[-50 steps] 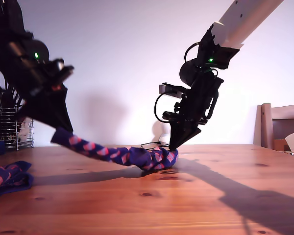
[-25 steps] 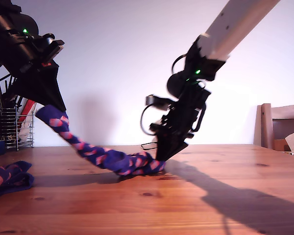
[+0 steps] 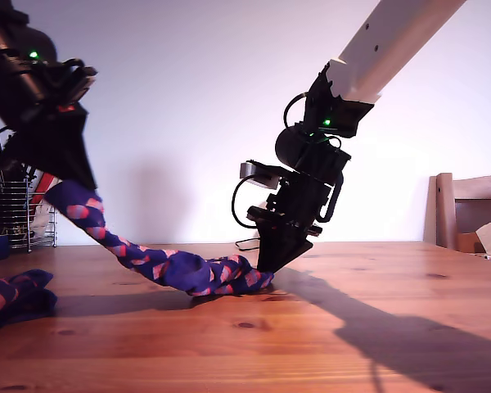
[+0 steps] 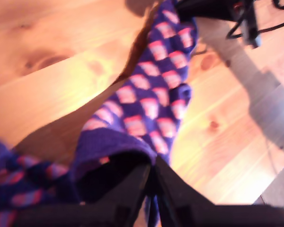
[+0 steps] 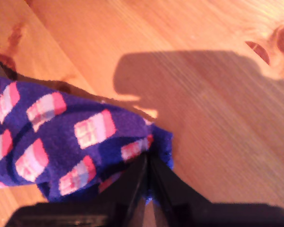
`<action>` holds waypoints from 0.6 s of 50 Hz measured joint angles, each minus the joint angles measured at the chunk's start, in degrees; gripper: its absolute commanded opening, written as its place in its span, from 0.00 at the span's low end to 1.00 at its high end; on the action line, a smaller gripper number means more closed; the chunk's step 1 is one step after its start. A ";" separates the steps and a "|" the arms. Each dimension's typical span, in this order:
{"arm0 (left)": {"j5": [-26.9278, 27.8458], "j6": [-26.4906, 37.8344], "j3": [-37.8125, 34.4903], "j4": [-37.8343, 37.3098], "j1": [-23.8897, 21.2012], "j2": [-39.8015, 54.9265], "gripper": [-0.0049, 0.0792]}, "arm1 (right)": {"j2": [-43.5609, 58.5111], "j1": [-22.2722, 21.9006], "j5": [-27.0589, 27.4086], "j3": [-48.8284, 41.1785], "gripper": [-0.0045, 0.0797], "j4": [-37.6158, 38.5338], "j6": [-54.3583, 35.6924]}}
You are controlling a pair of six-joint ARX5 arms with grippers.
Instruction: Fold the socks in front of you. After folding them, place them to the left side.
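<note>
Change: my first claw point(image 3: 65, 184) has lifted its sock point(image 3: 159, 264) end higher; my second claw point(image 3: 266, 266) has shifted toward the exterior view's left.
Grip: both claws clamped on that sock.
Surroundings: second sock point(image 3: 12, 296) on table point(image 3: 327, 344); wire rack point(image 3: 16, 214) behind.

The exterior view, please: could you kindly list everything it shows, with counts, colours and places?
Stretched sock: one, navy with pink blocks, one end raised at the exterior view's left, other end on the table.
Second sock: one, same pattern, bunched at the exterior view's left edge.
Table: one, wooden.
Wire rack: one, behind, exterior view's left.
Chair: one, wooden, exterior view's right.
My first claw: black, shut on the raised end.
My second claw: black, shut on the low end.
</note>
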 measured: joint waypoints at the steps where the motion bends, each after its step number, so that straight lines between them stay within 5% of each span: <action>1: 0.00 0.00 0.00 0.02 0.39 -0.02 0.04 | 0.09 0.00 0.00 0.11 0.04 -0.11 0.00; 15: -0.11 0.00 0.04 0.07 4.59 -1.36 0.04 | 0.17 0.00 -0.20 0.35 0.04 -0.55 -0.04; 30: -0.07 0.00 2.19 2.73 3.37 -3.08 0.04 | 0.17 0.50 -1.36 0.57 0.04 -1.97 -0.04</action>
